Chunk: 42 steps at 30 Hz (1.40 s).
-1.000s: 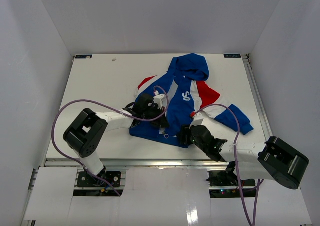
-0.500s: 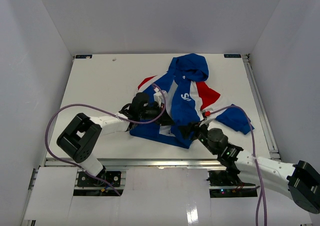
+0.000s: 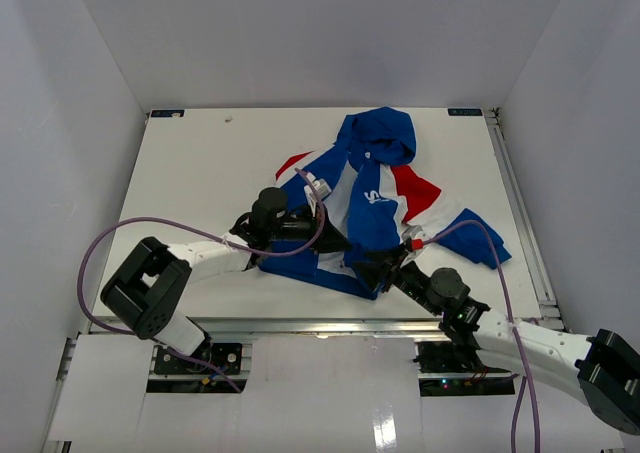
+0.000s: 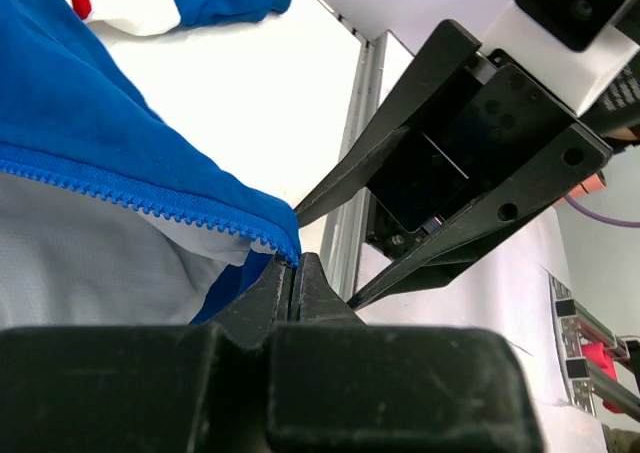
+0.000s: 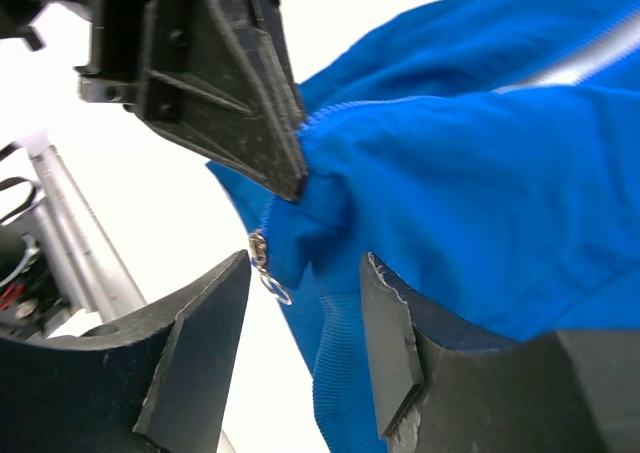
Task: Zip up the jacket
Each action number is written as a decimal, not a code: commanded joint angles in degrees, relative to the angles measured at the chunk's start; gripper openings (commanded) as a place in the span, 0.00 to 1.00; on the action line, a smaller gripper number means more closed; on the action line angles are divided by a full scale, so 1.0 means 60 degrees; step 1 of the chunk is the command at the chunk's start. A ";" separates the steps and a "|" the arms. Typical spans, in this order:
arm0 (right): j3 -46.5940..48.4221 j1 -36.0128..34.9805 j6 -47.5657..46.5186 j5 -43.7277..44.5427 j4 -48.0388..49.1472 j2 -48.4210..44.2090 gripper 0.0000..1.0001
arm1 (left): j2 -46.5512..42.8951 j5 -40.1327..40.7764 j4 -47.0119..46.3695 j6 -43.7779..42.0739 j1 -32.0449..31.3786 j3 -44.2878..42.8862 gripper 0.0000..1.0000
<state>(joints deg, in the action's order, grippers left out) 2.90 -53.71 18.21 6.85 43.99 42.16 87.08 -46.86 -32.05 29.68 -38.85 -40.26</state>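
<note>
**Surface.** The white flat surface (image 3: 200,173) carries the work. The arms reach onto it from its near edge.

**Garment.** The royal-blue hooded zip jacket (image 3: 372,213) lies right of centre. Its hood points to the far edge, and its red and white sleeve panels are spread to either side. The front is open and shows white lining. The lower hem is bunched between the two arms.

**Left gripper** (image 4: 295,273). Its jaws are pressed together, pinching the hem corner of the jacket where the blue zipper teeth (image 4: 130,198) end.

**Right gripper** (image 5: 305,273). Its jaws are spread and straddle a fold of blue hem fabric just beside the left arm's pinch. They grip nothing.

**Zip pull.** A small metal pull ring (image 5: 270,278) hangs from the hem fold, between the right jaws and nearer to the left-hand one. It appears not to touch either.

**Judgement on the step.** The task is at an early stage. The left arm anchors the bottom of the zip while the right arm lines up on the pull. The views do not show whether the two rows of teeth are joined at the bottom.

**Next move.**
- The right jaws need to close on the pull ring alone, without catching the fabric.
- The right arm would then draw the pull towards the hood.
- The left pinch must hold the hem taut against that draw.
</note>
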 commanded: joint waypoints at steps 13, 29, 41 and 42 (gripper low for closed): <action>0.0418 -0.0013 -0.0113 -0.1053 0.1232 0.0994 0.46 | -0.0832 -0.0942 -0.2063 0.0555 -0.0051 0.0536 0.00; 0.0394 -0.0013 -0.0233 -0.1869 0.1791 0.0832 0.46 | -0.0583 -0.1673 -0.3404 0.1189 -0.0043 0.0763 0.00; 0.0168 0.0054 0.0003 -0.2310 0.1716 0.0263 0.47 | -0.0771 -0.1826 -0.3078 0.0918 -0.0043 0.0790 0.00; 0.0162 0.0094 0.0096 -0.2426 0.1648 0.0139 0.48 | -0.0782 -0.1819 -0.3097 0.0922 -0.0043 0.0818 0.00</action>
<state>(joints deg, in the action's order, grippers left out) 3.22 -53.65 17.87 -5.20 51.16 45.75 84.66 -55.89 -49.50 36.34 -38.85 -36.00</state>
